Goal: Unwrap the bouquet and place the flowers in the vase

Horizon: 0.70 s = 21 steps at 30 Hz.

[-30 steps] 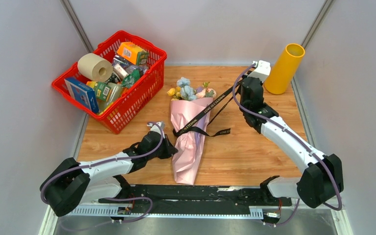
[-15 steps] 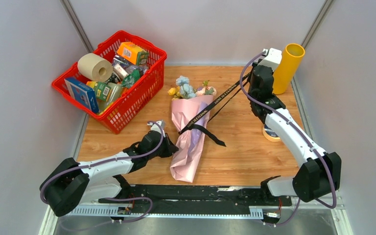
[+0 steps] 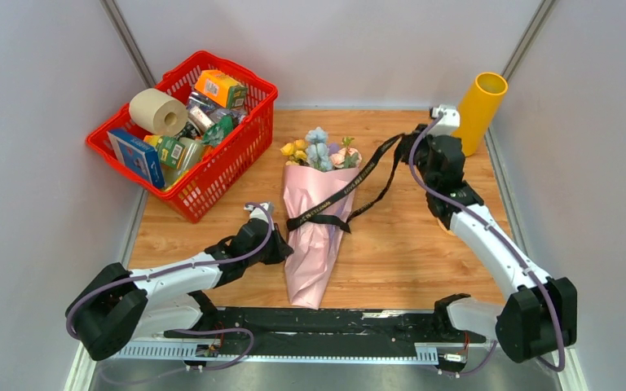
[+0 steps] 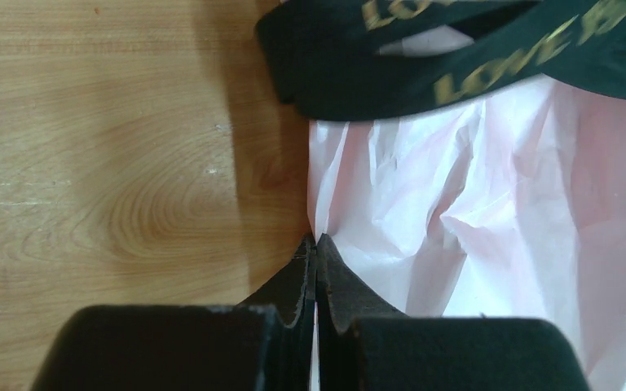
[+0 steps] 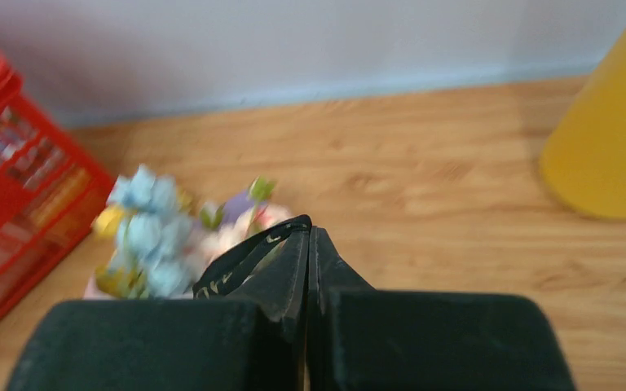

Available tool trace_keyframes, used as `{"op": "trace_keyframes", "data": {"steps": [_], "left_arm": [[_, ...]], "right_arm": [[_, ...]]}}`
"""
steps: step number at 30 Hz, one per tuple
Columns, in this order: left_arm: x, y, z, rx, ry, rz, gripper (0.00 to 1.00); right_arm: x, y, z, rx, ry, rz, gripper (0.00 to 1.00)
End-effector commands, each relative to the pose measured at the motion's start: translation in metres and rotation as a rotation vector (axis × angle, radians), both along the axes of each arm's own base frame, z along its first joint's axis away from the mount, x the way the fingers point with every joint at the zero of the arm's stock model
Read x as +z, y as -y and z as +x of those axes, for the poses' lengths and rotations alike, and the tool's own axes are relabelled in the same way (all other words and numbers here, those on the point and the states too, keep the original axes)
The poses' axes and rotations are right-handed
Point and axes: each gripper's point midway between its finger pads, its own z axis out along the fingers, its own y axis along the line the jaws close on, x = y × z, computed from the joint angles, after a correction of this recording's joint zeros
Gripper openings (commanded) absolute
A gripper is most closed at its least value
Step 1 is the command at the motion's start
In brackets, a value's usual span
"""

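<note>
Left gripper (image 4: 316, 244) and right gripper (image 5: 310, 232) both pinched closed; right arm (image 3: 489, 236) stretched farther forward.

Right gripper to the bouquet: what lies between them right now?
Only the black ribbon, running from the shut right gripper to the bouquet above bare wooden table, seen in the top view.
</note>
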Motion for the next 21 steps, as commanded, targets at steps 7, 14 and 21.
{"op": "trace_keyframes", "data": {"steps": [7,14,21], "left_arm": [[0.009,0.008,0.001,-0.022,0.040,-0.019,0.00],[0.011,0.008,0.000,-0.023,0.049,-0.023,0.00],[0.012,0.010,0.000,-0.025,0.050,-0.027,0.00]], "right_arm": [[-0.125,-0.047,-0.081,0.205,-0.358,0.216,0.20],[-0.119,-0.090,-0.105,0.398,-0.404,0.236,0.59],[-0.125,-0.136,-0.112,0.406,-0.437,0.195,0.68]]}}
